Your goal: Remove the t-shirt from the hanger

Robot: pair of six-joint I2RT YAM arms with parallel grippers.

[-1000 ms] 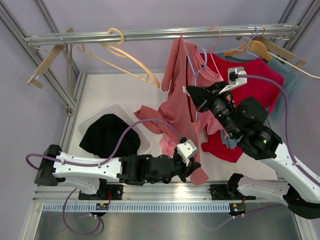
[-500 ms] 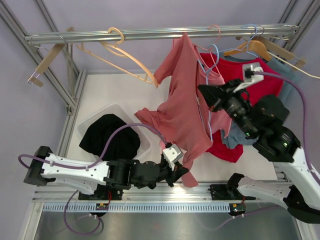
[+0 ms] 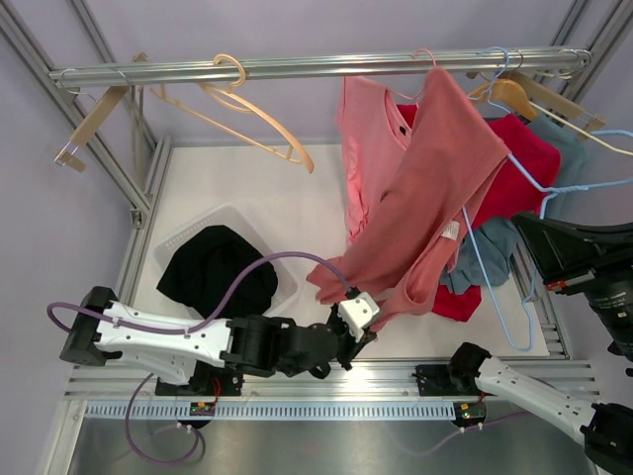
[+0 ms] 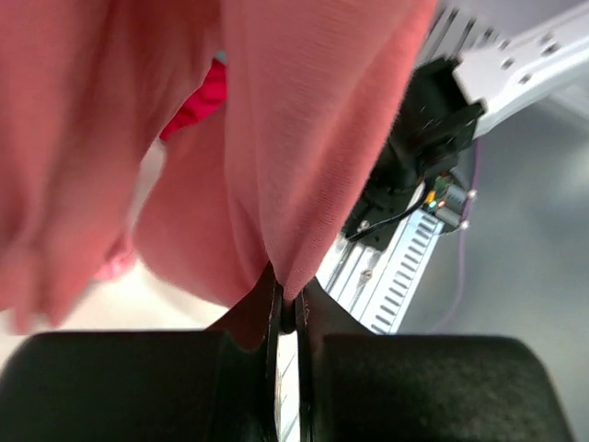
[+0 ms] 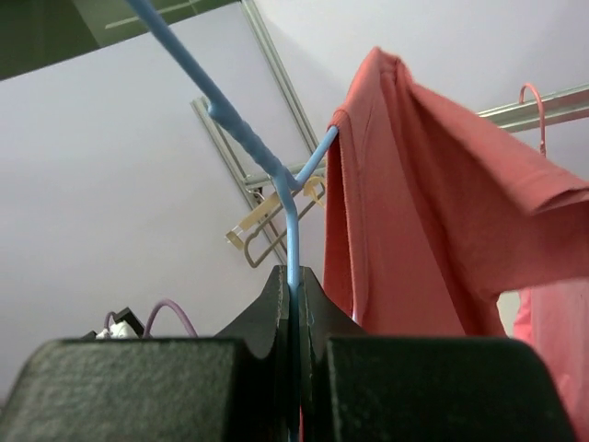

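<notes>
T-shirt (image 3: 415,198) draped on blue hanger (image 5: 293,239) below rail (image 3: 297,69).
Pinching its hem in closed left gripper (image 4: 287,308); clamping hanger wire in closed right gripper (image 5: 294,285).

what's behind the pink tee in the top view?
A red t-shirt and a grey-blue garment show past the right edge of the pink t-shirt. Their left parts are covered.

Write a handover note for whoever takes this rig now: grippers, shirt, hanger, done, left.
Left gripper: shut on the lower hem of the pink t-shirt.
Right gripper: shut on the wire of the blue hanger.
Shirt: stretched between them, top up near the rail, one hanger arm inside it.
Done: both grips taken.
Left: slide the shirt off that hanger arm, probably by drawing the arms apart, then set it down.
</notes>
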